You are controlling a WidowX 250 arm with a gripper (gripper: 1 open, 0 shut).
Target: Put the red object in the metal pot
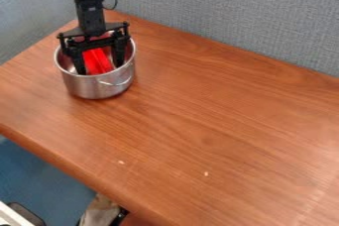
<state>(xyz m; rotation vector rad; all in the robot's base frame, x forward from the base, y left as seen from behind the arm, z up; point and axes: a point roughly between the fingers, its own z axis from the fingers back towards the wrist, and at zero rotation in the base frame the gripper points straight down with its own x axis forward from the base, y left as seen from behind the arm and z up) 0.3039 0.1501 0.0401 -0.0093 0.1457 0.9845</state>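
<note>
The metal pot point(95, 79) stands on the far left part of the wooden table, shiny and round. Inside it lies the red object point(98, 61), leaning against the pot's inner wall. My gripper point(93, 44) hangs straight down over the pot's mouth, its black fingers spread wide on either side of the red object's upper end. The jaws look open and no longer pinch the red stick. The lower part of the red object is hidden by the pot wall.
The brown wooden table point(212, 121) stretches to the right and front of the pot. A grey-blue textured wall point(239, 12) rises behind it. The table's front edge drops to a blue floor point(40, 185) at lower left.
</note>
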